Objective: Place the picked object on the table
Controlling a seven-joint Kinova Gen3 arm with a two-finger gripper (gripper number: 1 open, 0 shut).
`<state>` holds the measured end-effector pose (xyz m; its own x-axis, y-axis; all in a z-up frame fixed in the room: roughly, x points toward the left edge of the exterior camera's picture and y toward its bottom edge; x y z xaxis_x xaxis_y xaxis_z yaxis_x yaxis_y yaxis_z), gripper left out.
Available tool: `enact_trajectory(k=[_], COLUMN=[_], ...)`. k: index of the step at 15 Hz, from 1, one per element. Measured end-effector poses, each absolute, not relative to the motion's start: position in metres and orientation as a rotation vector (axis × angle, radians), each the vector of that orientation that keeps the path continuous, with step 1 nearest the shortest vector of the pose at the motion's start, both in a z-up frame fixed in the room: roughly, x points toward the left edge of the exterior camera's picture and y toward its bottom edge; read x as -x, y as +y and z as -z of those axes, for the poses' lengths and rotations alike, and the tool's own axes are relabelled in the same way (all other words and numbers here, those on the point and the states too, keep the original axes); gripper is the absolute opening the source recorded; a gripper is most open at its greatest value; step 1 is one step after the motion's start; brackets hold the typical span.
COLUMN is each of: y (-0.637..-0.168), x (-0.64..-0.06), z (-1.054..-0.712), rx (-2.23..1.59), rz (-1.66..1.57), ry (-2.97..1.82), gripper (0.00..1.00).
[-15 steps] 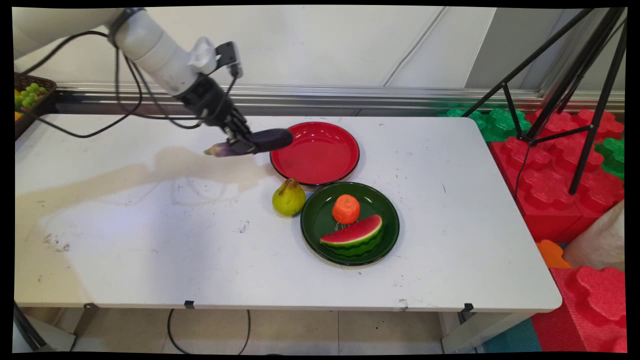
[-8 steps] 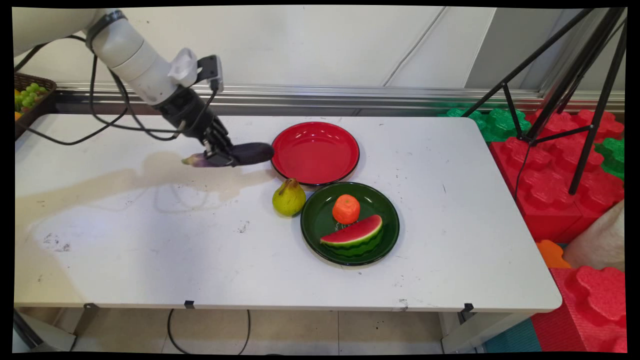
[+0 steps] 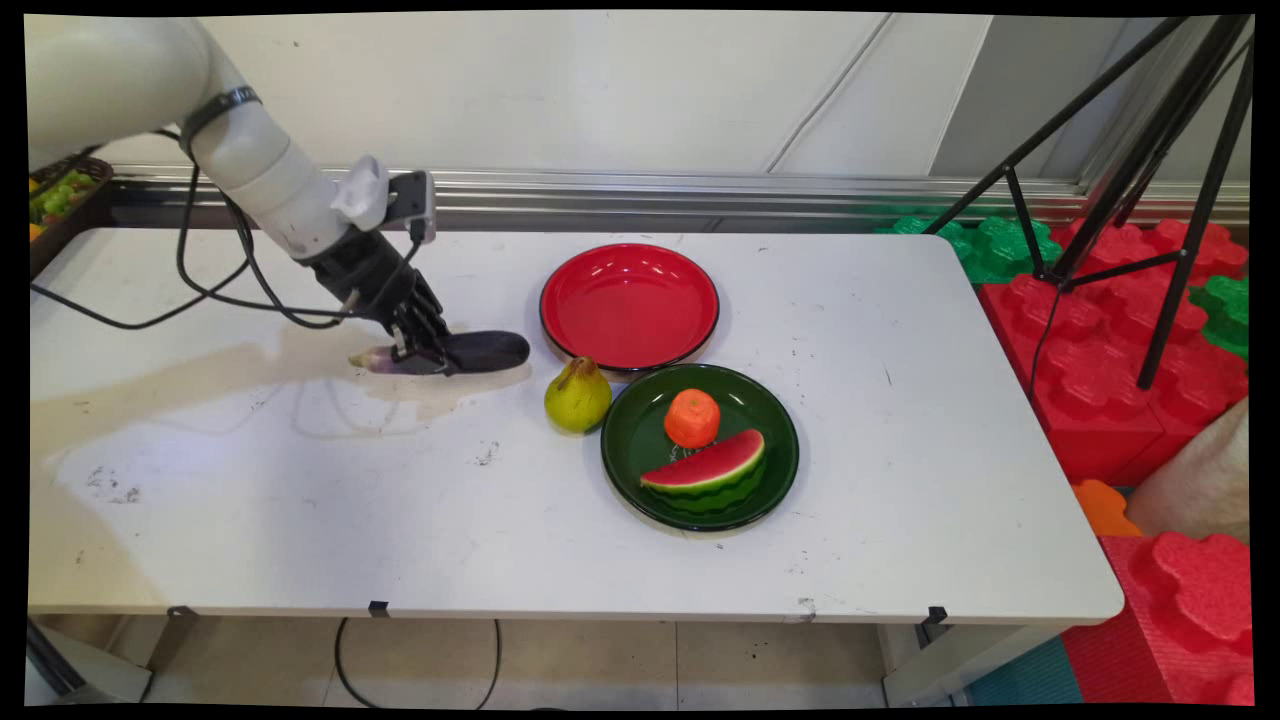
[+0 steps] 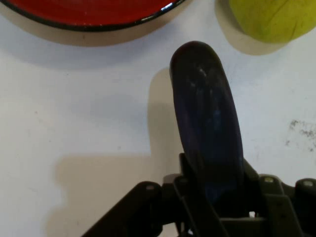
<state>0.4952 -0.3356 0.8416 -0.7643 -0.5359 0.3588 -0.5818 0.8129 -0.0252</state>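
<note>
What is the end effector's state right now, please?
End effector: closed on the eggplant, low over the white table, left of the red plate.

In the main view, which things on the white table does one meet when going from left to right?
Black two-finger tool gripping the dark purple eggplant → yellow-green pear → orange tangerine on the dark green plate.

plates 2: red plate (image 3: 630, 305), green plate (image 3: 699, 446) | eggplant (image 3: 478, 352) 1 | pear (image 3: 577, 396) 1 | orange (image 3: 692, 418) 1 | watermelon slice (image 3: 706, 472) 1
</note>
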Motion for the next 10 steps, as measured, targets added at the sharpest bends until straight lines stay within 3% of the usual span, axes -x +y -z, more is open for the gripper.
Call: enact_trajectory(k=[5, 6, 10], y=[-0.342, -0.344, -0.347], x=[-0.498, -0.498, -0.498], z=[-0.815, -0.811, -0.804], rx=[-0.835, -0.832, -0.832], rz=[-0.183, -0.183, -0.188], ry=[-2.663, -2.662, -2.649], gripper=[0.0, 1.0, 1.0])
